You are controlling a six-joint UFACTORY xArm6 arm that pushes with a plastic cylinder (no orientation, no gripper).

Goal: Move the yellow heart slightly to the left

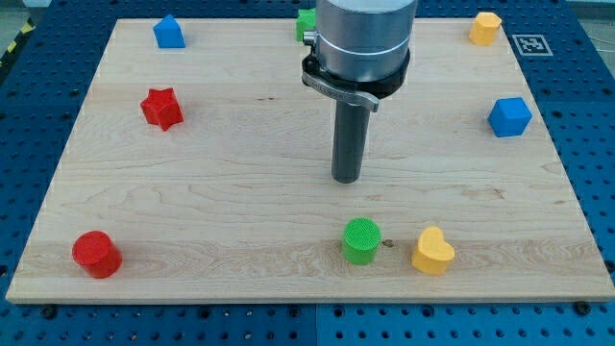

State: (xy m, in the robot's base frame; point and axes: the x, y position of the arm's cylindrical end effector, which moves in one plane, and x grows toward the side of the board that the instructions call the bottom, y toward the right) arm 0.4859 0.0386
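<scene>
The yellow heart (432,251) lies near the board's bottom edge, right of centre. A green cylinder (362,240) stands just to its left, a small gap between them. My tip (347,179) is above the green cylinder in the view, up and to the left of the yellow heart, touching neither. The arm's grey body fills the top centre and hides part of a green block (306,23) at the top edge.
A wooden board (240,183) carries a blue block (169,33) at top left, a red star (161,108) at left, a red cylinder (96,255) at bottom left, a blue cube (508,117) at right, and a yellow block (485,28) at top right.
</scene>
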